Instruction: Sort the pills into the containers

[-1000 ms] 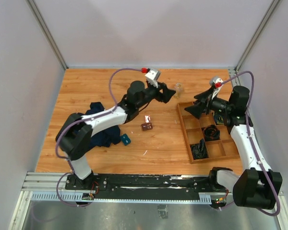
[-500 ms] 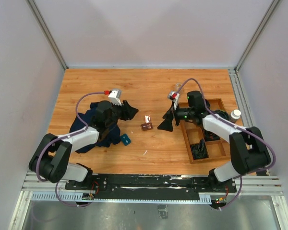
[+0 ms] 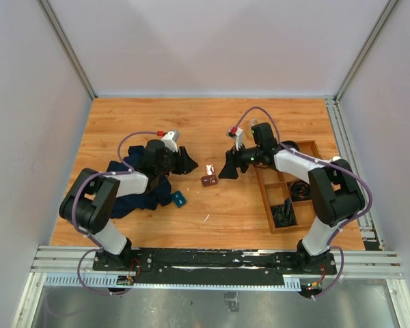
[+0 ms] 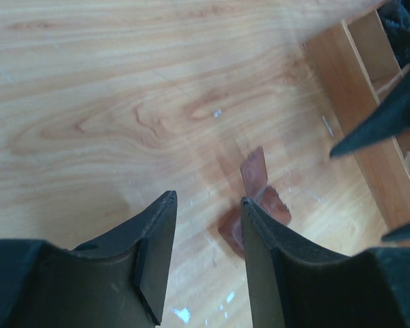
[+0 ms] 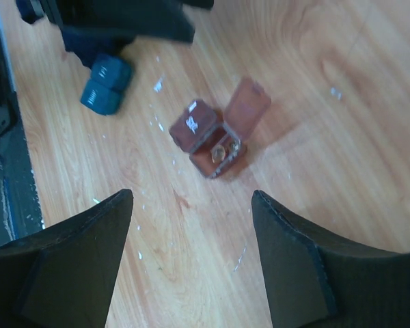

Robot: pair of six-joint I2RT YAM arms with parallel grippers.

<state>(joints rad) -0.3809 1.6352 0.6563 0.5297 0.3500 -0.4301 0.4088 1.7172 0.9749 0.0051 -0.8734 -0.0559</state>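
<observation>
The container [image 3: 208,180] is a small reddish-brown box lying on the table between my two grippers. In the right wrist view the container [image 5: 208,140] has one lid standing up, and a couple of pale pills [image 5: 222,152] lie in the uncovered half. My left gripper [image 3: 185,162] hovers just left of it, and my right gripper [image 3: 227,171] just right of it. In the left wrist view the left gripper [image 4: 207,198] is open a narrow way with bare wood between its fingers, and the container [image 4: 261,203] is partly hidden behind the right finger. The right gripper [image 5: 191,197] is open wide and holds nothing.
A wooden divided tray [image 3: 265,186] with dark items stands at the right, under my right arm. A dark blue cloth [image 3: 138,191] and a small teal object [image 3: 178,199] lie to the left. A small clear bottle [image 3: 253,124] stands behind the right arm.
Both arms have swung in toward the container. The left gripper came from the back middle. The right gripper came from over the tray. The left arm now lies over the cloth.
</observation>
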